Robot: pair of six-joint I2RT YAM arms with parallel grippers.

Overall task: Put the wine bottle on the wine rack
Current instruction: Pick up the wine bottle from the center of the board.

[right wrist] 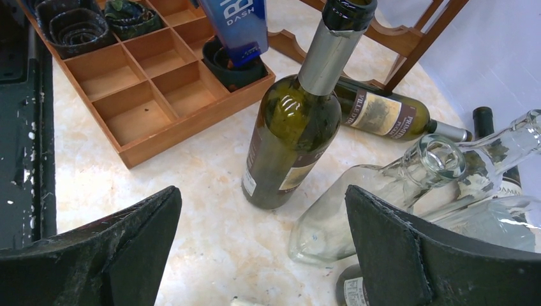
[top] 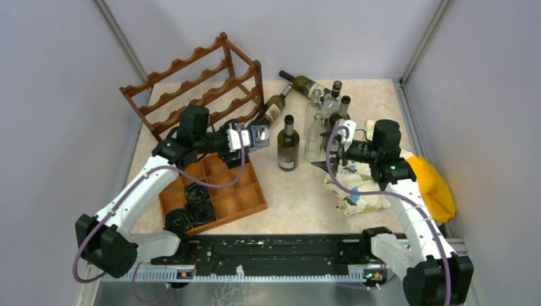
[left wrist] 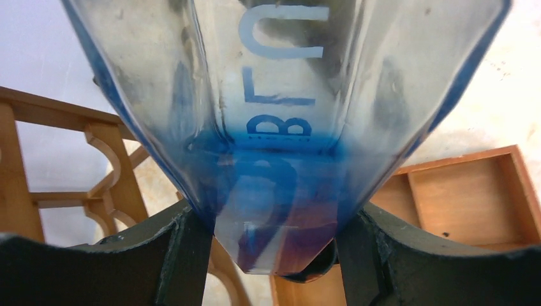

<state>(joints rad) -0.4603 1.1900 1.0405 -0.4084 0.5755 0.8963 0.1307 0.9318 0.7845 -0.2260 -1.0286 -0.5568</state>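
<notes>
From above, a blue-tinted clear glass wine bottle (top: pixel 258 134) is seen gripped by the left gripper (top: pixel 245 138) just in front of the dark reddish-brown wooden wine rack with scalloped rails (top: pixel 191 83). It is probably held clear of the table for carrying to a cradle. In the left wrist view, the bottle is clamped where it tapers, with the rack's rails beyond. In the right wrist view, the right gripper (right wrist: pixel 261 248) is spread wide and empty, well apart from the rack, which likely leaves the path free.
</notes>
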